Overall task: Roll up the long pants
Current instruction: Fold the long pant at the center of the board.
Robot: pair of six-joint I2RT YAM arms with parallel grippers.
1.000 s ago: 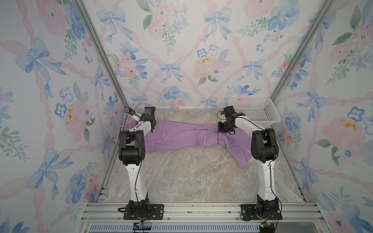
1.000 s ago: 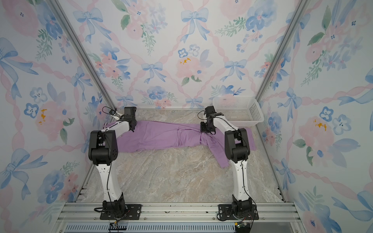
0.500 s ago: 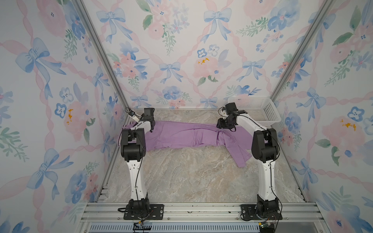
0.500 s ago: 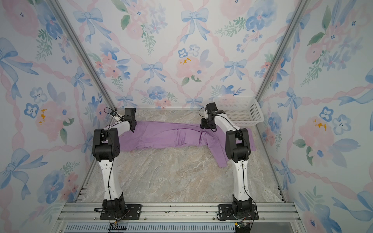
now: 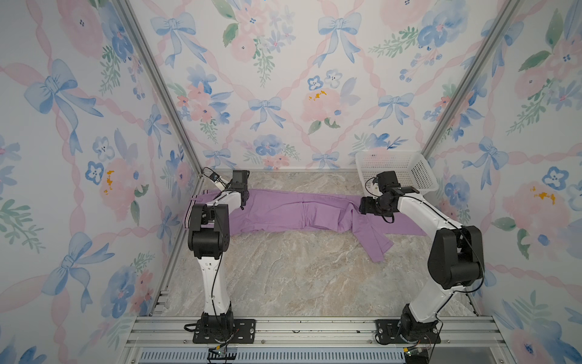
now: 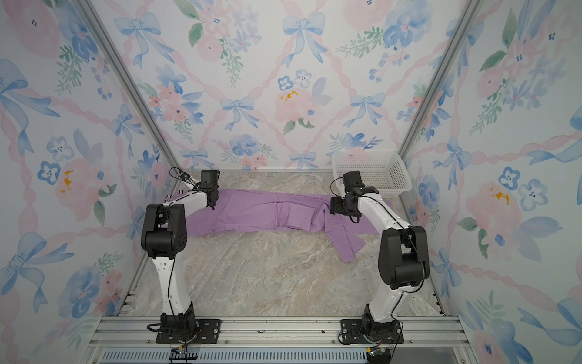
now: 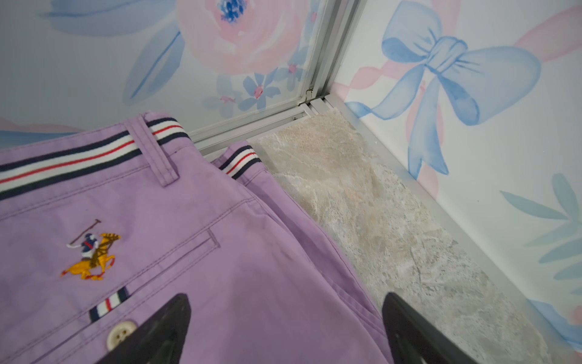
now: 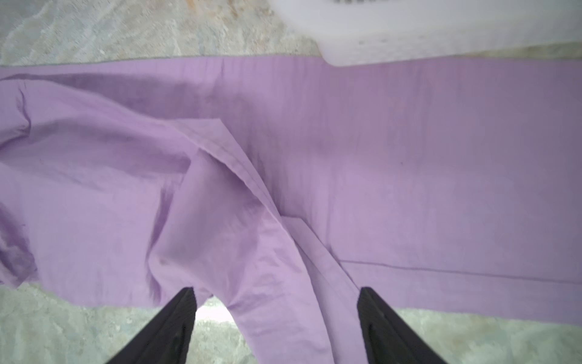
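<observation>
The left tool [image 7: 286,299] stands with its jaws wide apart and grips nothing, poised over the seat of the long pants [image 5: 283,211] near the striped waistband [image 7: 78,164]. The right tool [image 8: 277,291] is likewise spread and empty, straddling the bent leg [image 5: 373,239] that kinks toward the lower right of both top views. The pants lie flat across the middle of both top views on the marble counter [image 5: 299,277], waistband at the left wall and legs running right, close by the white basket [image 5: 396,164]. The cloth looks like light, soft woven stuff. It will likely sag and crease rather than hold a shape, and may slide on the smooth counter. The waistband, with its doubled layers and the button [image 7: 121,334] nearby, seems the firmest place to pinch. The bent leg probably wants straightening by its hem first.
</observation>
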